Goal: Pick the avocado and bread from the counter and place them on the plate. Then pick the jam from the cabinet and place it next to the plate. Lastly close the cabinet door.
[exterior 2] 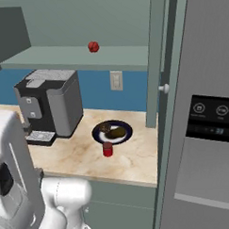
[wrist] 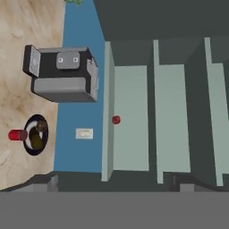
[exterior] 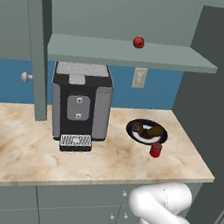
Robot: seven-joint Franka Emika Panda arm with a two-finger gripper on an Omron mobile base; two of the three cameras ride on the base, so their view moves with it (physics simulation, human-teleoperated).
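The plate (exterior: 164, 137) (exterior 2: 128, 128) (wrist: 28, 126) lies on the counter right of the coffee machine. On it rest the dark rough bread (exterior: 140, 129) (exterior 2: 105, 127) (wrist: 42, 127) and the olive-brown avocado (exterior: 154, 133) (exterior 2: 118, 132) (wrist: 36, 141). The red jam (exterior: 155, 150) (exterior 2: 107, 148) (wrist: 18, 134) jar stands upright on the counter just in front of the plate. A cabinet door (exterior: 36, 48) stands open, edge-on, with a pale knob (exterior: 25, 76). Another open door (exterior 2: 157, 58) shows at the right. My gripper (wrist: 112, 184) is open and holds nothing, well back from the cabinet.
A black and silver coffee machine (exterior: 79, 104) (exterior 2: 50, 105) (wrist: 65, 74) stands on the marble counter (exterior: 18, 146). A small red ball (exterior: 138, 42) (exterior 2: 93, 46) (wrist: 116, 120) sits on the open cabinet's lower shelf. A grey fridge (exterior 2: 206, 131) borders the counter's right end.
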